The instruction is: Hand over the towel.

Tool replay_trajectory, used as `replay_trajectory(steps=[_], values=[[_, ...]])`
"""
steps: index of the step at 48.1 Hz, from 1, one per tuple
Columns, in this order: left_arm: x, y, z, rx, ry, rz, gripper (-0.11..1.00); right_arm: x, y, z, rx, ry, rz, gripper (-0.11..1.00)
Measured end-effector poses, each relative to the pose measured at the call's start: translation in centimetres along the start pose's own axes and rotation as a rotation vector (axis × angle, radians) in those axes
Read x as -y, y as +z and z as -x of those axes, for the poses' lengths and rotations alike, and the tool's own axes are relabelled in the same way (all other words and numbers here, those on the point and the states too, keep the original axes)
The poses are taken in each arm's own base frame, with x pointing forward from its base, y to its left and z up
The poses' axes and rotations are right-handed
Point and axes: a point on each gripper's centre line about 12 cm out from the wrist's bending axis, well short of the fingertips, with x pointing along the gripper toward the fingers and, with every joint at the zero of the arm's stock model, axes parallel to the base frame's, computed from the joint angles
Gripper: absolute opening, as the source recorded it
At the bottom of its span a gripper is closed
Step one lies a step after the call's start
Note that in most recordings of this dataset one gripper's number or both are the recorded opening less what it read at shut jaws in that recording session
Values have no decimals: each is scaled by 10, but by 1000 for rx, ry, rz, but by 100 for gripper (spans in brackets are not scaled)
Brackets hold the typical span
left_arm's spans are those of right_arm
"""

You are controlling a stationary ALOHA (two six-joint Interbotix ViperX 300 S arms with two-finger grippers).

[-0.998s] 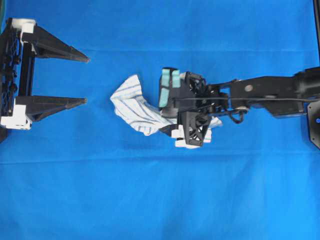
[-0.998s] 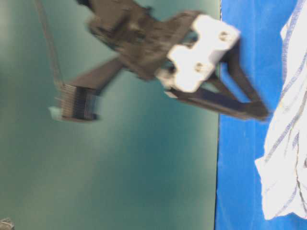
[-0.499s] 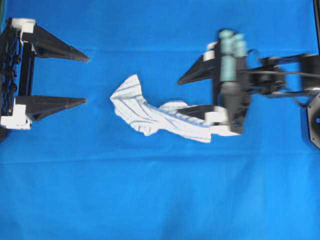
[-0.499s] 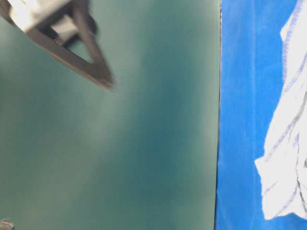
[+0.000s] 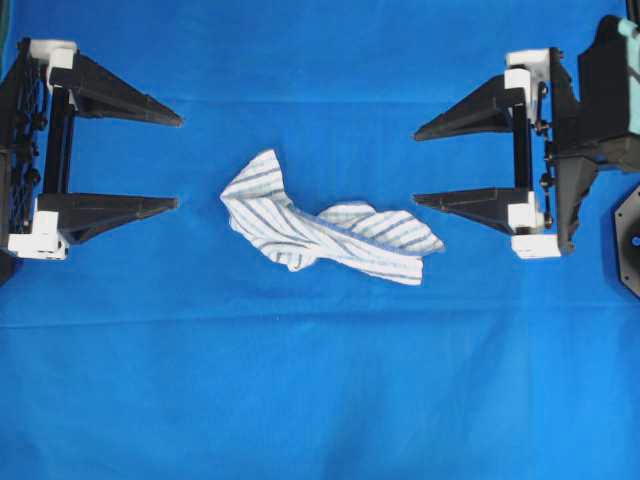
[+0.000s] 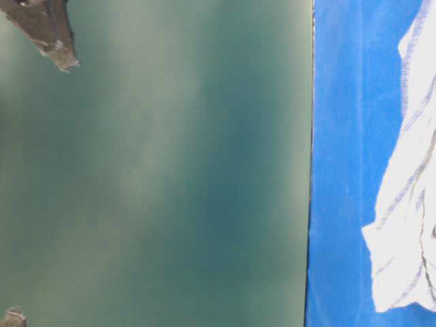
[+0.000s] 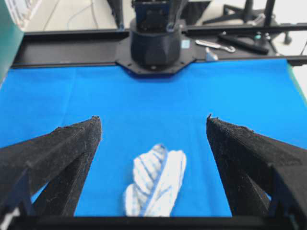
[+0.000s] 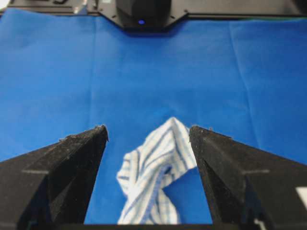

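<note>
The towel (image 5: 325,232), white with thin blue-grey stripes, lies crumpled on the blue cloth between the two arms, held by neither. It also shows in the left wrist view as a striped towel (image 7: 156,184), in the right wrist view as a towel (image 8: 156,167), and at table level as a towel (image 6: 409,184). My left gripper (image 5: 178,161) stands open at the left edge, apart from it. My right gripper (image 5: 416,165) is open at the right, its lower fingertip just short of the towel's right end. Both wrist views, left gripper (image 7: 153,120) and right gripper (image 8: 148,128), show wide empty jaws.
A large plain blue cloth (image 5: 320,400) covers the table. The opposite arm's base (image 7: 153,40) stands at the cloth's far edge, with loose tools (image 7: 225,44) on the black frame behind it. A green surface (image 6: 170,170) fills the left of the table-level view.
The right gripper has drawn back to the right, off the towel, and turned level with jaws open. The towel's right end now lies spread out. The left gripper has not moved.
</note>
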Motion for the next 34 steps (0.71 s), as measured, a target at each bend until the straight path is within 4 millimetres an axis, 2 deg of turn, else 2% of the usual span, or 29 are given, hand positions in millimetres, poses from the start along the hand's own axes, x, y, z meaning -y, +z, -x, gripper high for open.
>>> replay_trajectory(steps=[8, 18, 22, 28, 34], values=[[0, 0, 5, -2, 0, 0, 90, 1, 0, 6, 11, -1, -1, 71], [0, -7, 32, 14, 1, -1, 90, 1, -8, 39, 66, -1, -3, 71], [1, -13, 43, 26, 0, -1, 90, 1, -21, 57, 95, -1, -3, 71], [2, -32, 59, 35, 1, 0, 90, 1, -40, 80, 164, 3, -2, 71], [2, -51, 72, 60, 4, -1, 90, 0, -69, 97, 220, 5, -2, 71]])
